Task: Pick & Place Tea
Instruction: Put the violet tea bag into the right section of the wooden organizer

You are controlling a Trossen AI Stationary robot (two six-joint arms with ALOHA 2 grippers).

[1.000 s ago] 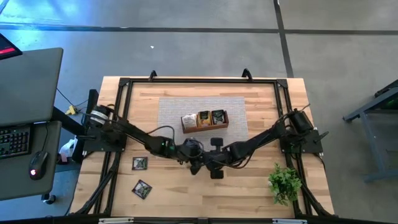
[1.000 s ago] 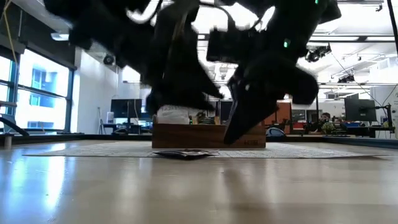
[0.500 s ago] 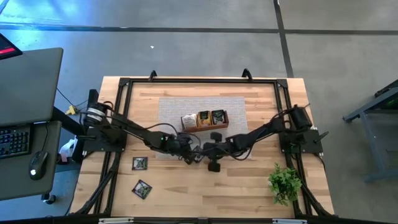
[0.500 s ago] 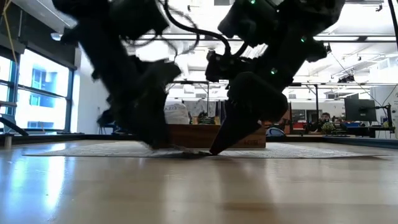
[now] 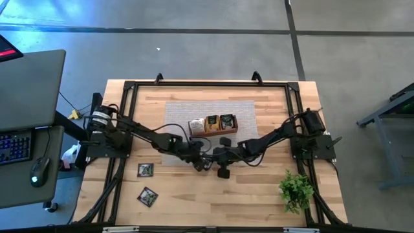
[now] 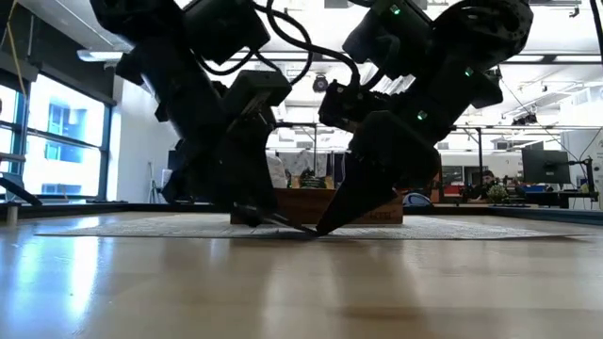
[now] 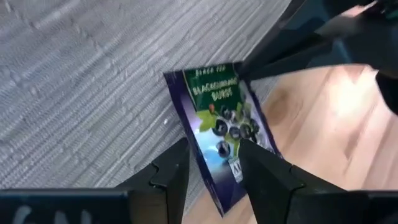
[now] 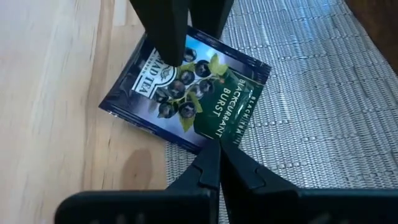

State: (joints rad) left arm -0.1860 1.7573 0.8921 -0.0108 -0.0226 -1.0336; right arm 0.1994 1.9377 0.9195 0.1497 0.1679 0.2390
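Observation:
A dark blue-and-green tea sachet [image 8: 186, 93] is tilted, its logo end raised, half over the grey mat [image 8: 298, 93] and half over the bare wood, just in front of the wooden tray [image 5: 213, 133]. My left gripper [image 7: 214, 149] is open and stands over the sachet's [image 7: 217, 112] logo end. My right gripper [image 8: 217, 149] is shut, its tip at the opposite edge of the sachet. In the low view both grippers reach down to the sachet [image 6: 283, 226] at table level. More sachets stand in the tray's compartments. My left gripper comes slanting down from the table's left. One fingertip [image 8: 176, 57] stands on the sachet's printed face near the logo end, and the other finger [image 8: 211, 15] is at that end's edge; whether it touches, I cannot tell. My right gripper comes slanting down from the table's right, its shut tips against the sachet's mat-side edge [image 8: 214, 142]. The sachet slants over the mat and the wood.
Two more dark sachets [image 5: 145, 169] [image 5: 147, 196] lie on the wood near the table's left front. A small green plant [image 5: 296, 189] stands at the right front. The tray sits on the mat just beyond the grippers.
Both grippers have come down to the sachet. My right gripper has sunk and gone toward the table's far edge until its shut tip met the sachet. My left gripper has rolled about its own axis and shifted a little along the table. The sachet has tipped up at its logo end.

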